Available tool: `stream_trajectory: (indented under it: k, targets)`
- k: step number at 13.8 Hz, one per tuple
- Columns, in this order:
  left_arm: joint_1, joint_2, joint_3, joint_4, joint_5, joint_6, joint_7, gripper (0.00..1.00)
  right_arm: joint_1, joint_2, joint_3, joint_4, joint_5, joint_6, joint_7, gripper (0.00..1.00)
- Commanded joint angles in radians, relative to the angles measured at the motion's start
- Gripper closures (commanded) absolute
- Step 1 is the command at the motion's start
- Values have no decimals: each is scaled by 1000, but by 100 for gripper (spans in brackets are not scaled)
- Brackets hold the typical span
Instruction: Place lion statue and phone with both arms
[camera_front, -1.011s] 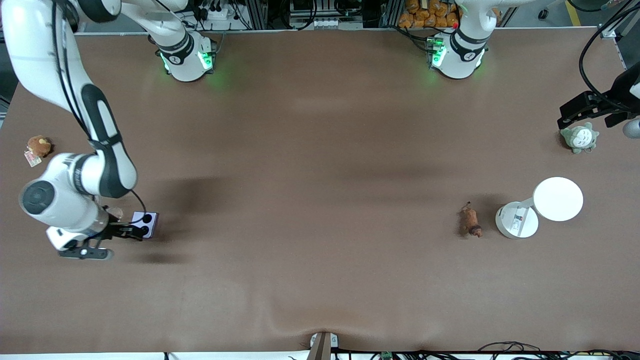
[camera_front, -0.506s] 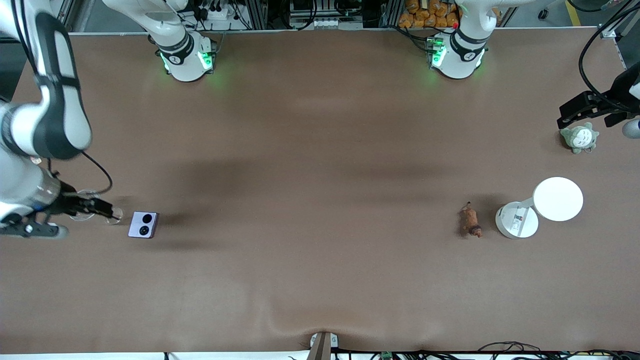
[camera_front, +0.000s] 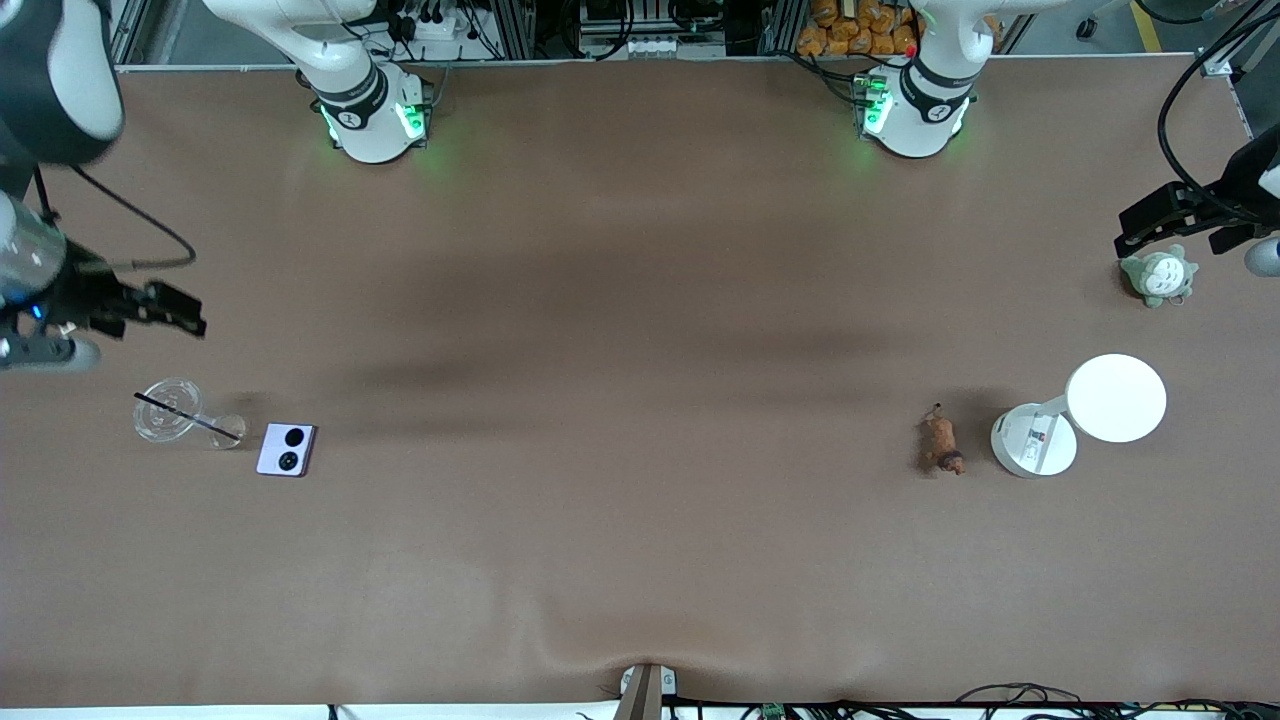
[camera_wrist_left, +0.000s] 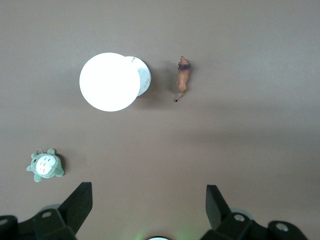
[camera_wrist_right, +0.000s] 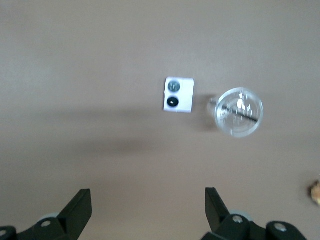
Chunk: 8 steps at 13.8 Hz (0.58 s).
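The pale lavender phone (camera_front: 286, 449) lies flat on the table at the right arm's end, its two black camera circles facing up; it also shows in the right wrist view (camera_wrist_right: 179, 94). My right gripper (camera_front: 188, 312) is open and empty, high over the table, apart from the phone. The reddish-brown lion statue (camera_front: 940, 445) lies on the table toward the left arm's end, also in the left wrist view (camera_wrist_left: 183, 80). My left gripper (camera_front: 1132, 232) is open and empty, and waits over the table's end by the grey-green plush.
A clear glass with a black stick (camera_front: 165, 420) stands beside the phone. A white round lamp (camera_front: 1115, 397) on its base (camera_front: 1035, 440) stands beside the lion. A grey-green plush (camera_front: 1158, 275) lies under the left gripper.
My right gripper has let go of the phone, risen and drawn back toward the table's end. The phone stays on the table. The left arm has not moved.
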Motion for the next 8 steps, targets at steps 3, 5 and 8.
stream_trajectory:
  k: [3,5,8]
  targets:
    - [5,3,-3,21,-18,-17,12,0,-58,-103,3,26,89,-214,7,0]
    - [5,1,-4,22,-20,-17,12,0,-60,-103,2,56,80,-270,65,0]
    - [8,0,-3,21,-33,-17,13,0,-61,-109,45,60,52,-272,147,0]
